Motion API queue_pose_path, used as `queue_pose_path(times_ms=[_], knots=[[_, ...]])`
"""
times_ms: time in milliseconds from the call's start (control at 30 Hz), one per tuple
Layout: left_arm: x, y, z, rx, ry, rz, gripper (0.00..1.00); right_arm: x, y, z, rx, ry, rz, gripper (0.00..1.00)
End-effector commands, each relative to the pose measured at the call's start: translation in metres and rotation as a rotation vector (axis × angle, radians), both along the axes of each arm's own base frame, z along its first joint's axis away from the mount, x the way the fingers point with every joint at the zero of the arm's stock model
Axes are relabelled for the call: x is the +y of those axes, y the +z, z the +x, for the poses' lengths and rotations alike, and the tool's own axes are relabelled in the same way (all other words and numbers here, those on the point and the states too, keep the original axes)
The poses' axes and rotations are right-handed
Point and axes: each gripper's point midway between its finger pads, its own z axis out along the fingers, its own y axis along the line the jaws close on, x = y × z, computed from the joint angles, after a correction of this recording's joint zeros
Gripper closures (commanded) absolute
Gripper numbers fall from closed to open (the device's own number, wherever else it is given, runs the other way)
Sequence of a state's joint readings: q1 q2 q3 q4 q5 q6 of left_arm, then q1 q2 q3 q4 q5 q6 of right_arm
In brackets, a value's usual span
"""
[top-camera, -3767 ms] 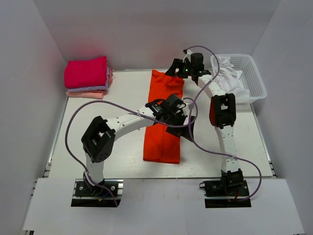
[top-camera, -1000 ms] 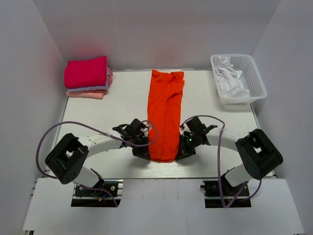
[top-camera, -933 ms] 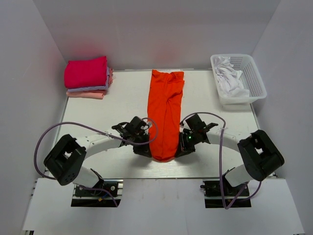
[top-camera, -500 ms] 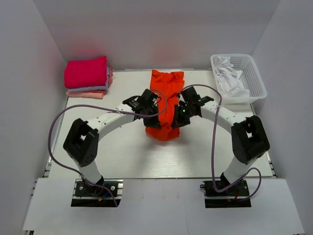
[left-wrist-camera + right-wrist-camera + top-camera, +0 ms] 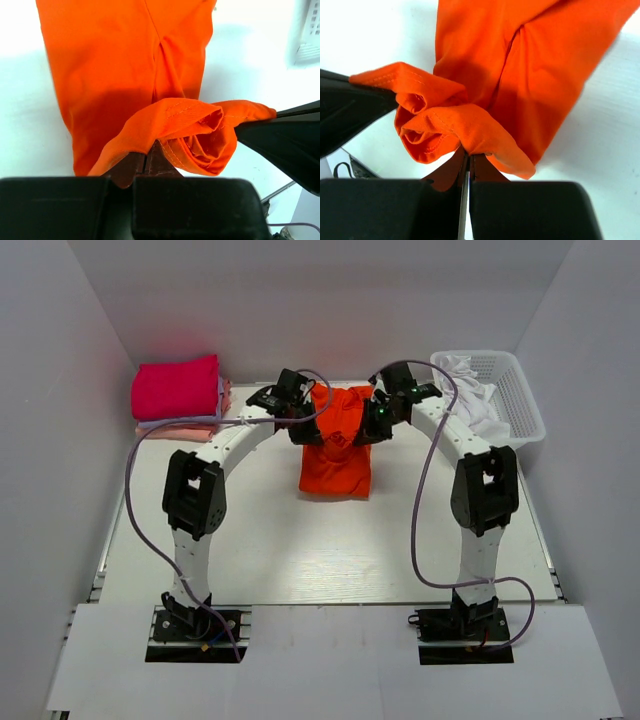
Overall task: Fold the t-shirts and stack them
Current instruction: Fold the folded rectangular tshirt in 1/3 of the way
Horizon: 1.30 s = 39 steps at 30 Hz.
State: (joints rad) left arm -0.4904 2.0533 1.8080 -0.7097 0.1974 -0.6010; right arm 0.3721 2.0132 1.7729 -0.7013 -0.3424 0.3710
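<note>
At far end of table (image 5: 250,530), left fingers (image 5: 131,169), right fingers (image 5: 447,176), both pinching orange-red t-shirt (image 5: 336,468)

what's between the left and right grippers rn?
Only the bunched hem of the bright orange-red cloth t-shirt, pinched by the left gripper and right gripper; both wrist views show it.

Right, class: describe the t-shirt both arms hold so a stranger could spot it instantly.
On the white table, look midway along the far edge, between the folded stack and the basket. The orange-red t-shirt lies there, the only bright orange cloth.
</note>
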Motion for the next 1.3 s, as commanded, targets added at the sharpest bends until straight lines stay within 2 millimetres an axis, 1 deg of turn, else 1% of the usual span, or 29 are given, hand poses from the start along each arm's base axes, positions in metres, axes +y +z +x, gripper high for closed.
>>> queue_pose_path(times_ms=[0,33,67,133,167,200,233,300,400,433,467,500,567,600,633,667,700,767,800,833,867,900,933,1000,1033,1067,1100,1133,1267], knots=[[-0.001,0.021,0.014,-0.065,-0.05,-0.042,1.0,0.004,0.006,0.004,0.019,0.03,0.044,1.0],[-0.001,0.025,0.016,-0.072,-0.066,-0.065,1.0,0.003,0.007,0.006,0.015,0.025,0.052,1.0],[-0.001,0.021,0.02,-0.074,-0.081,-0.077,1.0,0.002,0.007,0.009,0.014,0.018,0.06,1.0],[-0.01,0.021,0.022,-0.081,-0.11,-0.117,1.0,0.003,0.008,0.015,-0.006,0.017,0.071,1.0],[-0.011,0.015,0.024,-0.078,-0.11,-0.116,1.0,0.002,0.01,0.02,-0.014,0.007,0.08,1.0],[-0.013,0.018,0.028,-0.096,-0.111,-0.123,1.0,0.001,0.006,0.02,-0.001,0.001,0.077,1.0],[-0.01,0.014,0.033,-0.1,-0.102,-0.124,1.0,0.001,0.007,0.021,-0.004,0.005,0.078,1.0],[-0.012,0.013,0.037,-0.108,-0.096,-0.134,1.0,-0.002,0.002,0.022,0.002,-0.007,0.073,1.0],[-0.009,0.013,0.052,-0.134,-0.063,-0.13,1.0,-0.009,-0.008,0.031,0.005,-0.033,0.071,1.0],[-0.008,0.007,0.057,-0.133,-0.053,-0.117,1.0,-0.008,-0.008,0.035,-0.001,-0.035,0.076,1.0],[-0.003,0.01,0.063,-0.146,-0.038,-0.115,1.0,-0.01,-0.009,0.038,-0.004,-0.038,0.078,1.0],[-0.003,0.009,0.066,-0.151,-0.03,-0.108,1.0,-0.01,-0.011,0.042,-0.01,-0.036,0.081,1.0],[0.0,0.007,0.067,-0.148,-0.019,-0.093,1.0,-0.01,-0.014,0.049,-0.018,-0.034,0.091,1.0],[0.006,0.006,0.071,-0.151,-0.002,-0.085,1.0,-0.008,-0.012,0.054,-0.035,-0.039,0.092,1.0],[0.006,0.0,0.069,-0.135,-0.002,-0.078,1.0,-0.007,-0.017,0.057,-0.026,-0.047,0.091,1.0],[0.008,0.001,0.07,-0.137,0.007,-0.068,1.0,-0.009,-0.017,0.062,-0.029,-0.059,0.094,1.0],[0.013,-0.001,0.075,-0.136,0.018,-0.066,1.0,-0.01,-0.018,0.063,-0.027,-0.064,0.094,1.0],[0.012,0.0,0.074,-0.133,0.012,-0.072,1.0,-0.008,-0.021,0.067,-0.029,-0.069,0.104,1.0],[0.014,-0.009,0.079,-0.133,0.002,-0.071,1.0,-0.009,-0.02,0.07,-0.036,-0.073,0.105,1.0],[0.011,-0.012,0.078,-0.127,-0.011,-0.085,1.0,-0.009,-0.021,0.076,-0.048,-0.084,0.106,1.0],[0.008,-0.011,0.08,-0.13,-0.02,-0.096,1.0,-0.011,-0.023,0.074,-0.033,-0.091,0.099,1.0],[0.008,-0.018,0.081,-0.118,-0.02,-0.091,1.0,-0.013,-0.023,0.076,-0.036,-0.098,0.096,1.0],[0.004,-0.016,0.083,-0.125,-0.03,-0.106,1.0,-0.013,-0.025,0.078,-0.038,-0.101,0.093,1.0],[0.001,-0.027,0.086,-0.11,-0.036,-0.108,1.0,-0.015,-0.03,0.079,-0.024,-0.118,0.088,1.0],[-0.001,-0.022,0.086,-0.116,-0.044,-0.12,1.0,-0.014,-0.031,0.08,-0.017,-0.124,0.085,1.0],[-0.003,-0.026,0.087,-0.113,-0.057,-0.122,1.0,-0.016,-0.037,0.081,0.003,-0.142,0.079,1.0],[-0.003,-0.026,0.087,-0.113,-0.058,-0.122,1.0,-0.017,-0.036,0.082,0.001,-0.148,0.079,1.0],[-0.002,-0.031,0.087,-0.109,-0.064,-0.114,1.0,-0.018,-0.038,0.082,0.009,-0.154,0.074,1.0],[-0.003,-0.031,0.086,-0.112,-0.079,-0.117,0.99,-0.024,-0.039,0.082,0.003,-0.189,0.053,1.0]])
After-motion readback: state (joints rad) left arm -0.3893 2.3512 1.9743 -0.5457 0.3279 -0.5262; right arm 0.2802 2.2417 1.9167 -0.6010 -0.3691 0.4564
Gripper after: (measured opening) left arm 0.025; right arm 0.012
